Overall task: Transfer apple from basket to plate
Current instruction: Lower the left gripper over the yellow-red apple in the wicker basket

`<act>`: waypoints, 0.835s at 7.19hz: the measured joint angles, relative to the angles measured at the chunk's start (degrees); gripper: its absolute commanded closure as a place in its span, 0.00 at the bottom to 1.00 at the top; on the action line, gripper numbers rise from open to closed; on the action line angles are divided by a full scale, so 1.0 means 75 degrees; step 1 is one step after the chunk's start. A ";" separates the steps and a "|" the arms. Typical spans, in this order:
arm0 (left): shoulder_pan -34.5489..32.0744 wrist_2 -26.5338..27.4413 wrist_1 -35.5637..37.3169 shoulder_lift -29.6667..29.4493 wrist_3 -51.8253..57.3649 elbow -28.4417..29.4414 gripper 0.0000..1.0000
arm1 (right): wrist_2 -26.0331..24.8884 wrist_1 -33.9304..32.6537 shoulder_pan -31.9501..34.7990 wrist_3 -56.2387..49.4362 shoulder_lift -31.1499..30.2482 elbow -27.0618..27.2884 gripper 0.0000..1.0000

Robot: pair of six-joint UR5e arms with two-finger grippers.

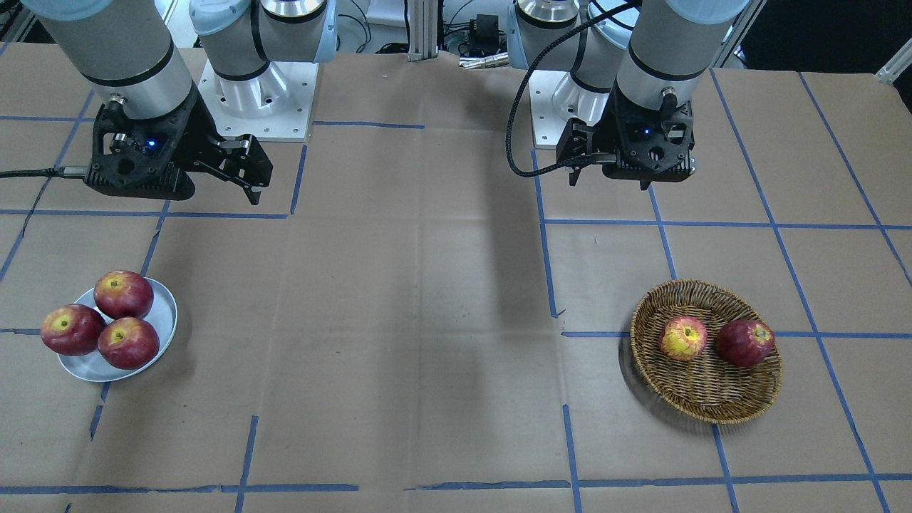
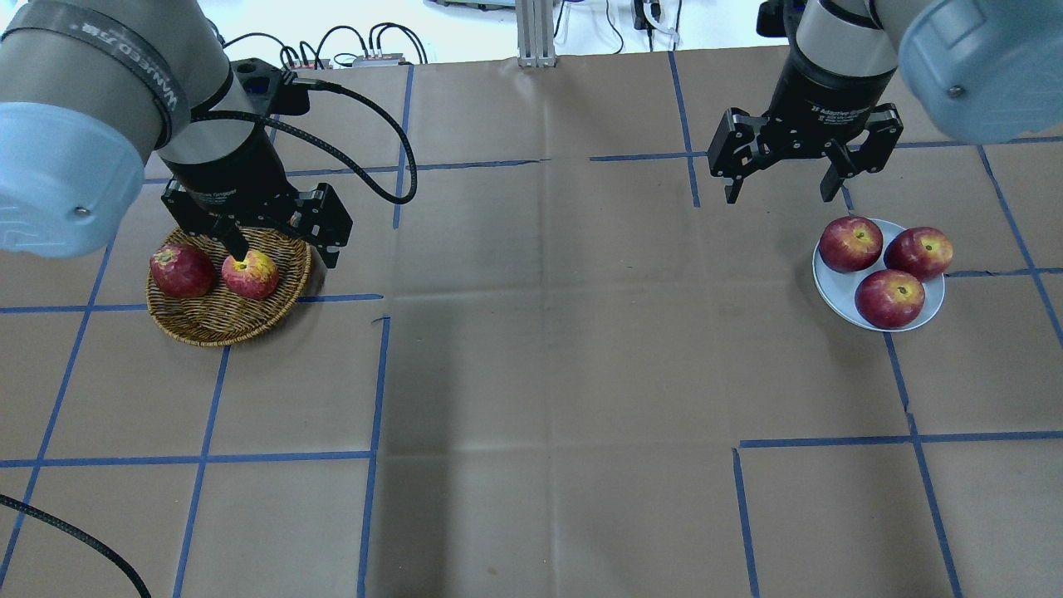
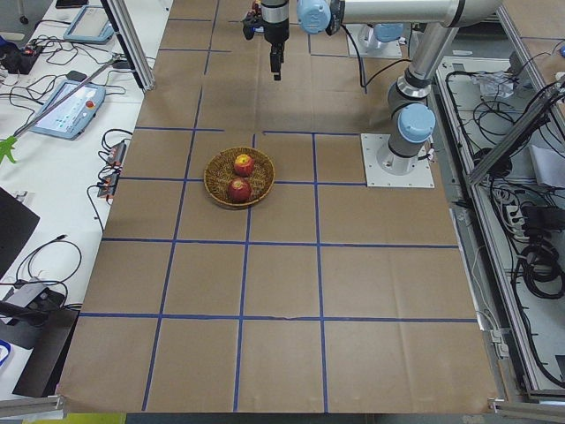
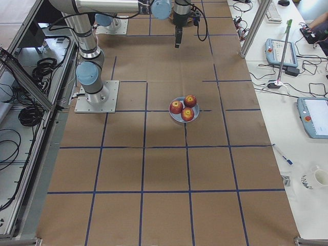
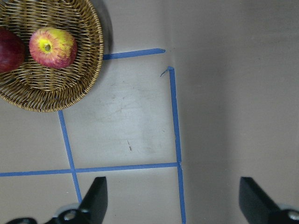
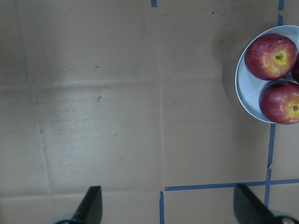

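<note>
Brown paper covers the desk [image 2: 531,357], ruled into squares by blue tape. At my left, the basket [image 2: 208,330] holds two fruits. One is a dark red apple [image 2: 181,271]. Just beside it, on the side toward the desk's middle, is the apple [image 2: 250,275], yellow with red streaks.

My left jaws hang above the desk near the basket, spread wide and holding nothing. Their wrist camera shows the basket off in a corner, so they are not centred over the fruit.

The apple sits upright with its stem hollow facing up and its core axis near vertical. It is close to round, with no real long axis.

I judge the step in hand to be the reach:
- Centre over the stem hollow and descend straight.
- Close across the widest girth, on a line that clears the dark neighbour, so no finger wedges into the narrow gap between the two.
- Squeeze gently, since the skin looks smooth and could slip.

At my right, the plate [image 2: 833,286] carries three deep red apples [image 2: 889,297], leaving only a sliver bare. My right jaws hover apart from it, fully spread and empty.
</note>
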 measured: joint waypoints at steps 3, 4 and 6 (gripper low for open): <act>0.0020 0.0045 0.0008 0.0068 0.0077 0.0111 0.01 | -0.0008 -0.0008 -0.0003 -0.0032 0.0000 0.0010 0.00; 0.0036 0.0086 -0.0002 0.0089 0.0176 0.0109 0.01 | -0.0004 -0.0010 -0.0005 -0.0041 0.0000 0.0011 0.00; 0.0092 0.0116 0.0115 0.0023 0.1033 0.0021 0.01 | 0.0000 -0.0012 -0.0008 -0.0049 0.0000 0.0012 0.00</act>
